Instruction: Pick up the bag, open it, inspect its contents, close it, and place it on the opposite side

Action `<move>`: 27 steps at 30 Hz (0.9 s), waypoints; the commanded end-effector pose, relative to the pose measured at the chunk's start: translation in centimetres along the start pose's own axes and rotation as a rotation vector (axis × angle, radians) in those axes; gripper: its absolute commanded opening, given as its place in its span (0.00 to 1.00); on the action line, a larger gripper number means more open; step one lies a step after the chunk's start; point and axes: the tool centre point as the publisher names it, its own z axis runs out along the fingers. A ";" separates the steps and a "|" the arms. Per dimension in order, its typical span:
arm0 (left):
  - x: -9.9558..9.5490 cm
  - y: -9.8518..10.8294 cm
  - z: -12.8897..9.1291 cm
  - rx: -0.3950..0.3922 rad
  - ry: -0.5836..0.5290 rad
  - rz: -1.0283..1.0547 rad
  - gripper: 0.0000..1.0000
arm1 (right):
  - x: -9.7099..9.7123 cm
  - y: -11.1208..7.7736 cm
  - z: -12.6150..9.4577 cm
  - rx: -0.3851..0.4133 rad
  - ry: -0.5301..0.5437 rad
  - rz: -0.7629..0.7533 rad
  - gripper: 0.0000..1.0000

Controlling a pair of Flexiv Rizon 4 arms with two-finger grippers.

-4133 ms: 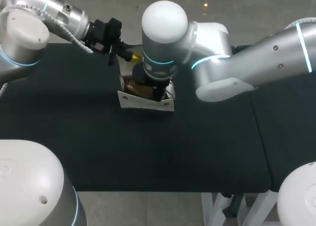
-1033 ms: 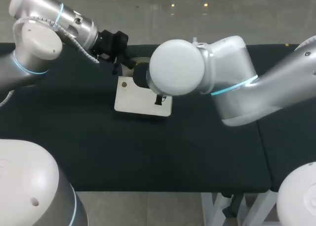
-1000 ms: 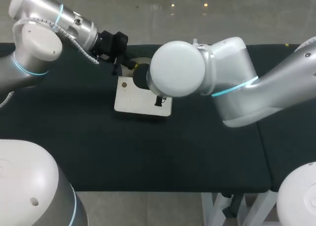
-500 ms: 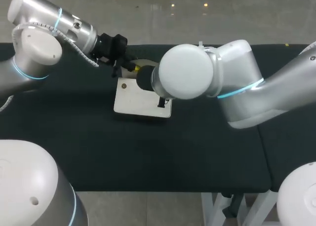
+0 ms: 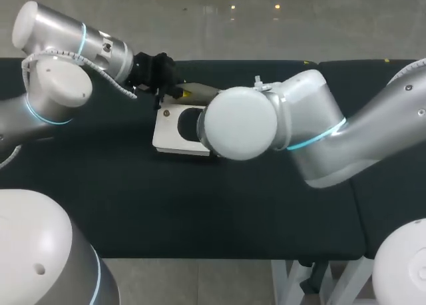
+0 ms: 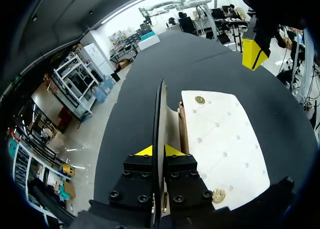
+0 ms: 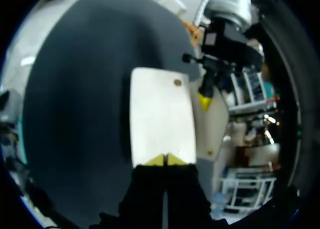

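Overhead, our right arm (image 5: 313, 132) hides the right gripper (image 7: 165, 160); its wrist view shows tips pressed together at the white bag (image 7: 160, 119)'s edge, flat on the table (image 5: 200, 205). Our left gripper (image 6: 158, 150) pinches the bag's raised flap.

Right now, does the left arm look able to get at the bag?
Likely yes: the left claw sits at the edge of the bag, apparently pinching its raised flap there; nothing stands between.
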 end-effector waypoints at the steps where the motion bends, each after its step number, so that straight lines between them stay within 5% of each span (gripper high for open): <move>1: 1.4 0.4 0.2 0.023 -0.008 0.008 0.00 | 1.4 0.6 0.3 0.007 -0.004 -0.010 0.00; 20: 4.5 1.9 1.8 0.010 -0.027 0.072 0.00 | 6.3 0.9 2.0 0.010 0.112 -0.020 0.00; 24: 4.8 2.1 2.2 0.010 -0.017 0.075 0.00 | 7.1 0.7 2.9 0.026 0.118 -0.025 0.30; 27: 4.9 2.2 2.3 0.012 -0.009 0.071 0.00 | 7.2 0.6 3.3 0.020 0.121 -0.025 0.36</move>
